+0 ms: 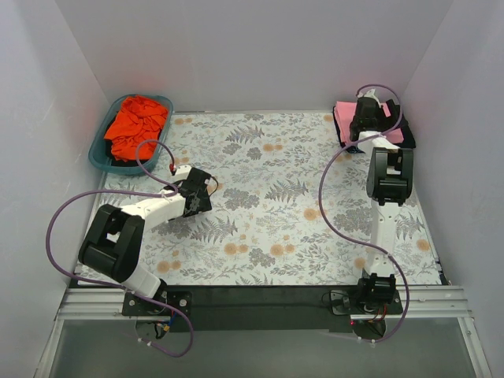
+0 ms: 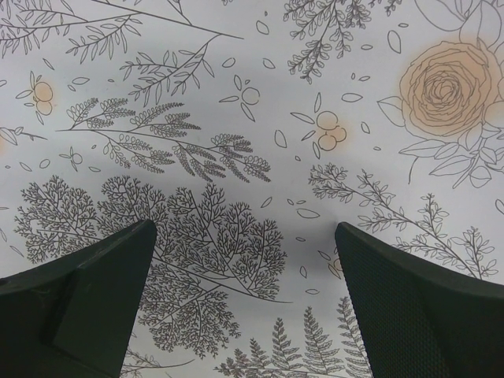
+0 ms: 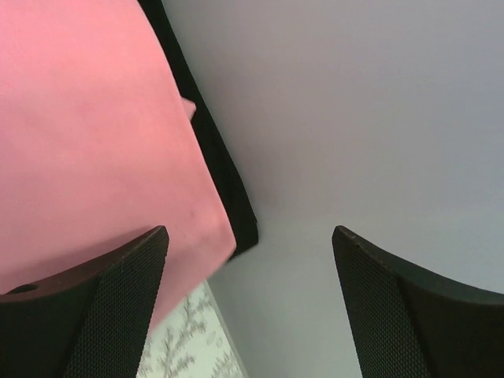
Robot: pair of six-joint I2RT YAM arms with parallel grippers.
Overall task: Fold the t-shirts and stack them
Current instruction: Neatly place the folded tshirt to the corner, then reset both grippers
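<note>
The pink t-shirt (image 1: 343, 118) was seen folded flat at the far right corner of the table (image 1: 268, 236), close to the side wall (image 1: 465, 118). It had been laid on top of the black t-shirt (image 3: 227, 189), of which only a narrow dark strip was shown along the pink one's edge in the right wrist view. The right gripper (image 3: 249, 232) was held above this stack, near its edge. Its jaws were spread wide, and nothing was caught between them. The edges of the pink and black t-shirts, the pale wall and a corner of the flowered tablecloth (image 3: 189, 339) were seen through the gap.

The orange-red t-shirt (image 1: 135, 124) was found crumpled, not folded, in the teal basket (image 1: 101, 155) at the far left corner of the table, well apart from the stack.

The left gripper (image 2: 244, 230) was held low over the left part of the tablecloth, between the basket and the middle of the table. Its jaws were also spread fully apart and no cloth was gripped. Only the printed ferns and roses were seen beneath it.
</note>
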